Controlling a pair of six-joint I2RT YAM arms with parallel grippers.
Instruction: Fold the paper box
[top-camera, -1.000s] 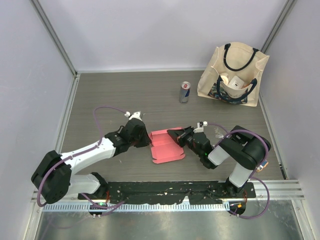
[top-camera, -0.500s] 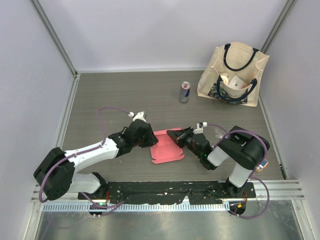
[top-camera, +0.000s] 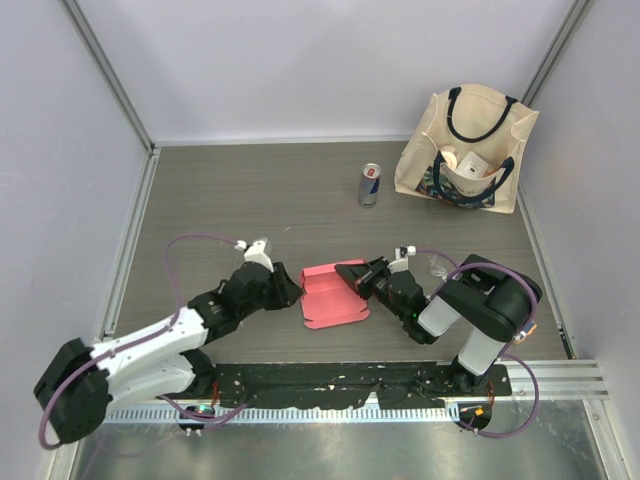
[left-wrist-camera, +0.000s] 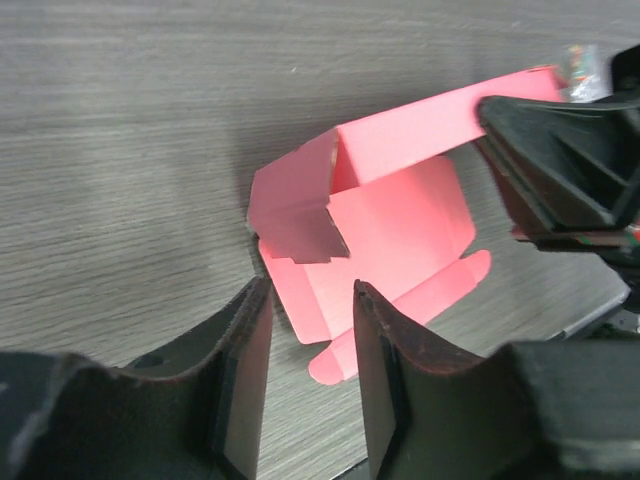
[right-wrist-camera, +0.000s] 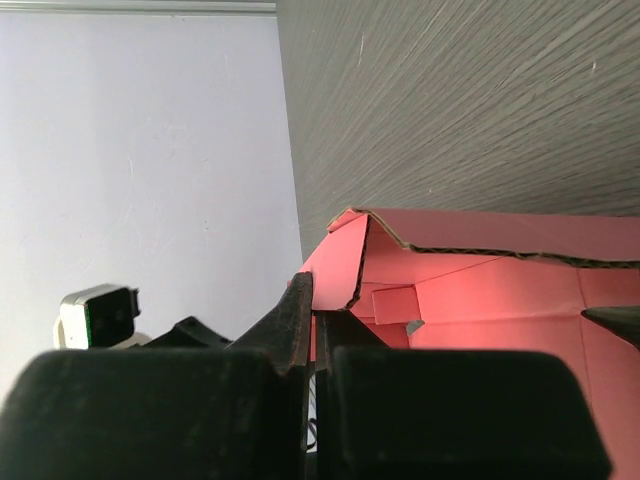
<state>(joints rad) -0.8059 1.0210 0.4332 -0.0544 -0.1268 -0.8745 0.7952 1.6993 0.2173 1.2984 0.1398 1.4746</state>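
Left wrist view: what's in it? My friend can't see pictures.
A half-folded pink-red paper box lies on a grey wood-grain table, one wall standing up. The left arm's two black fingers are open in front of it, while the right arm's fingers pinch its raised wall at the upper right.

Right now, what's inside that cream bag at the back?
A small white box pokes out of the tote bag; whatever lies deeper is hidden by the bag's cloth sides.
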